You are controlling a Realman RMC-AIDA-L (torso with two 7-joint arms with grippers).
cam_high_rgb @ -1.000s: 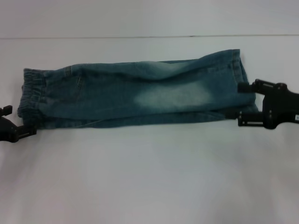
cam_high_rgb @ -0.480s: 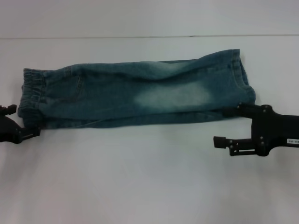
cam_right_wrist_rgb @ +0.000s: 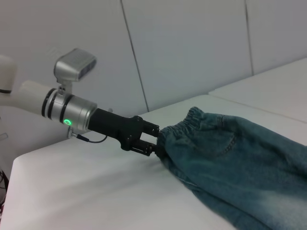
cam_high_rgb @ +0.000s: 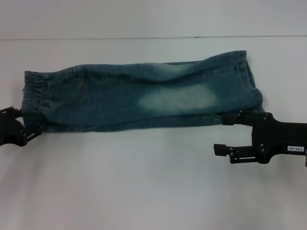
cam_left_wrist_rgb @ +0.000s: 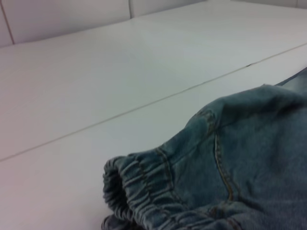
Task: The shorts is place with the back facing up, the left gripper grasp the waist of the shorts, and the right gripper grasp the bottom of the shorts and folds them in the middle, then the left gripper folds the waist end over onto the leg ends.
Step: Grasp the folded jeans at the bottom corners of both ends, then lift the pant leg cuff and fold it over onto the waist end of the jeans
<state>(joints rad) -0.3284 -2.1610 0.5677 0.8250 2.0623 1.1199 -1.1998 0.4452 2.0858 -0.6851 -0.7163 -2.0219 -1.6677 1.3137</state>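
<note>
Shorts (cam_high_rgb: 144, 98): faded blue-green denim, folded lengthwise, pale bleached patch.

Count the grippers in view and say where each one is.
2. The left gripper is at the waist of the shorts, on the robot's left. The right gripper is open by the bottom of the shorts, holding nothing.

A plain lab or test room: a bare white table (cam_high_rgb: 153, 182) and white panelled walls (cam_right_wrist_rgb: 192, 52) behind it, with a robot arm (cam_right_wrist_rgb: 62, 108) reaching over the table's edge
</note>
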